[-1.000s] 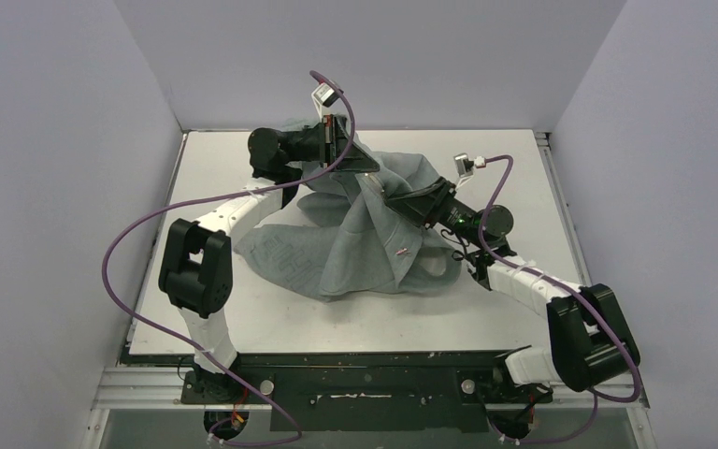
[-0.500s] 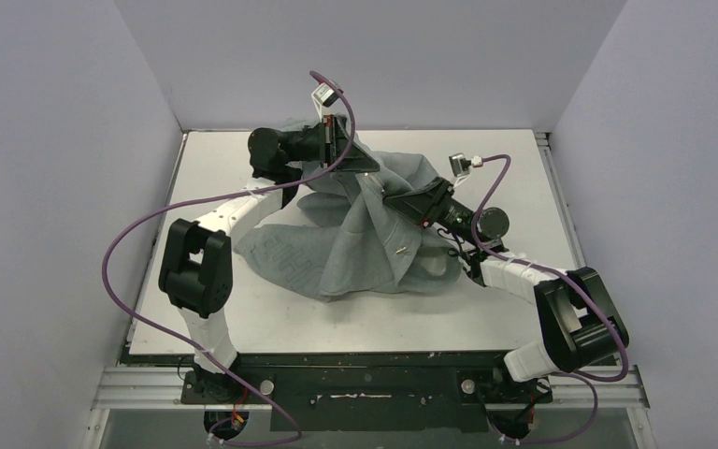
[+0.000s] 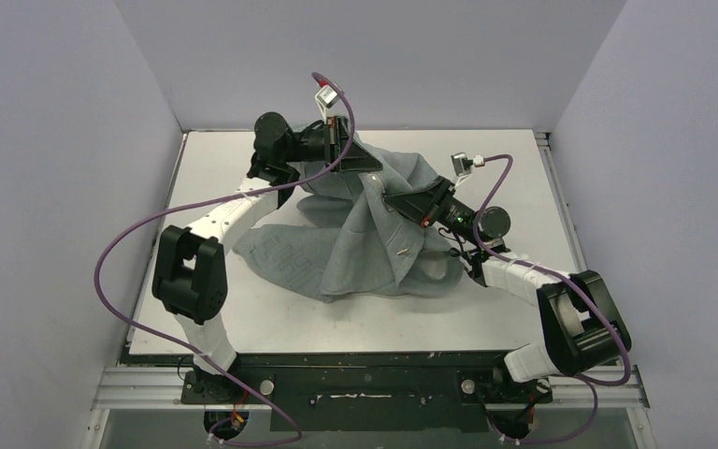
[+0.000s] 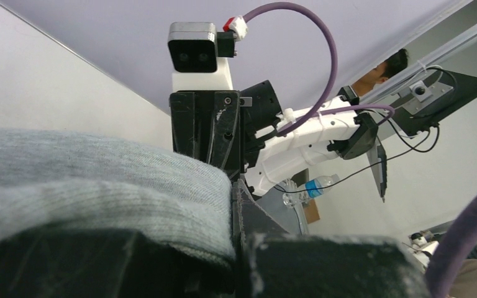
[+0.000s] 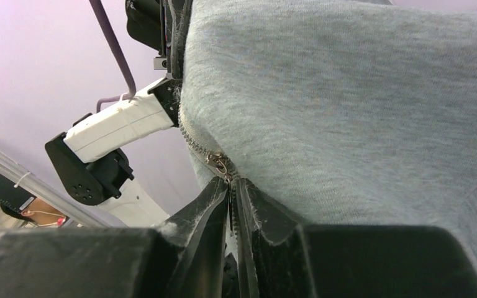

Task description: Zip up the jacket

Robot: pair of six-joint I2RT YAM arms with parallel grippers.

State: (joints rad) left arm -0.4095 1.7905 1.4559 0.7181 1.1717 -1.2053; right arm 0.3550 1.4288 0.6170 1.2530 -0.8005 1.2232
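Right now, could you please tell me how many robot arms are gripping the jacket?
2. The left fingers clamp a fold of the jacket at the far side of the table; the right fingers pinch its zipper pull just beside them.

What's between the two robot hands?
A stretch of zipper on the jacket, running from the right gripper to the left gripper; the right wrist view shows it.

No readable text, even on the jacket [image 3: 355,248].
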